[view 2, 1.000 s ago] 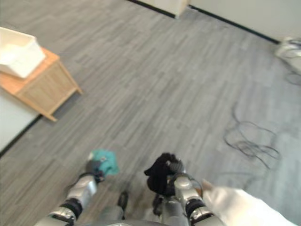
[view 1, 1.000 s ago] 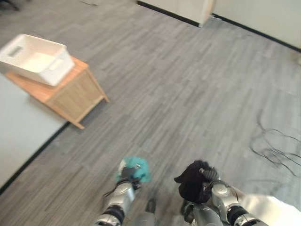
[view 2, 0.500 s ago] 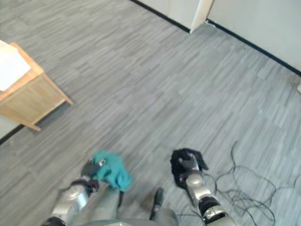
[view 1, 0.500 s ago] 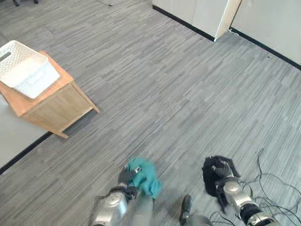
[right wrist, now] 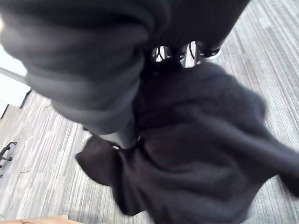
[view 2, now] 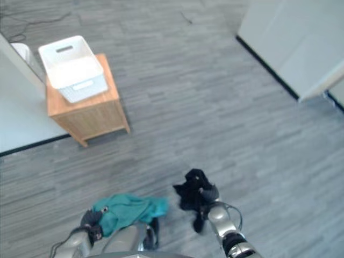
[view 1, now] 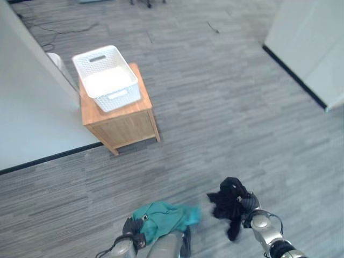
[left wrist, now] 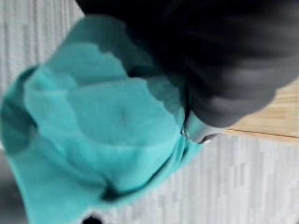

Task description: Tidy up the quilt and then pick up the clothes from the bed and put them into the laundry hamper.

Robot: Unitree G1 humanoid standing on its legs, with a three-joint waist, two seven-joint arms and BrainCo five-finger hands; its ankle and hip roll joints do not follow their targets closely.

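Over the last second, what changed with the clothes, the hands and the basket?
Mostly the view swung: the white basket on its wooden cabinet now sits nearer the picture's middle, a camera move. The teal garment hangs looser and more spread from the left hand. Unchanged: the left hand grips the teal garment, the right hand the black garment; nothing was released.

Hamper (view 1: 107, 77) on a wooden cabinet (view 1: 121, 121) ahead left, wall (view 1: 27, 102) beside it
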